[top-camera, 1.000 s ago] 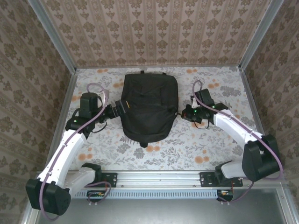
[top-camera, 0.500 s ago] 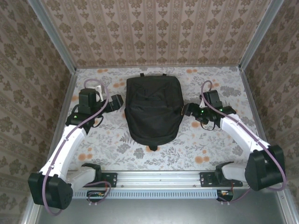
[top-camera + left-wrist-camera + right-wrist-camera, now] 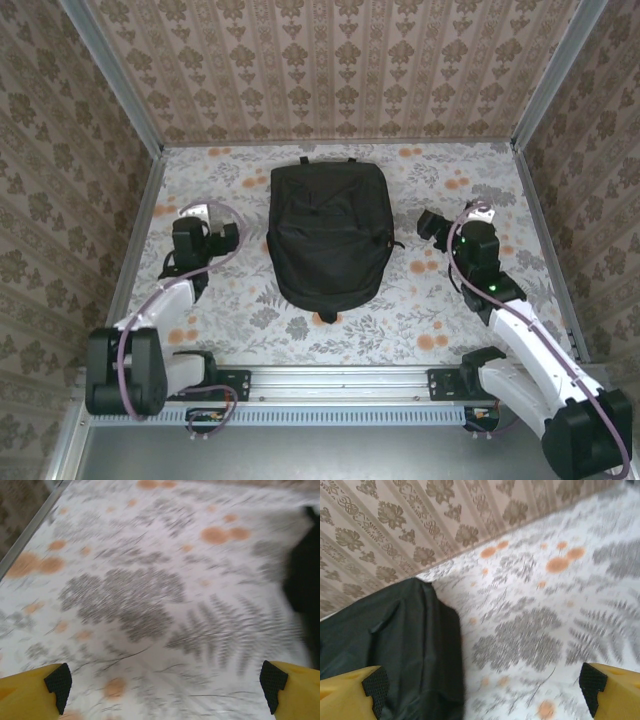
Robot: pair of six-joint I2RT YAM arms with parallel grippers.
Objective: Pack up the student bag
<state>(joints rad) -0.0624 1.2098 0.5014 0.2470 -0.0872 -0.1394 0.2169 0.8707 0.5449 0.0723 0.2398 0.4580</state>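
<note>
The left tool (image 3: 165, 686) has its jaws spread wide and grips nothing; its black pads (image 3: 59, 680) sit above the bare floral worktop (image 3: 400, 310). The right tool (image 3: 485, 686) is likewise spread wide with nothing between its jaws, pointing toward the right side of the student bag (image 3: 328, 235). The bag lies flat at the centre of the worktop, rounded end toward the arm bases, between the two tools and apart from both. Patterned wall panels (image 3: 330, 70) enclose the worktop on three sides.
</note>
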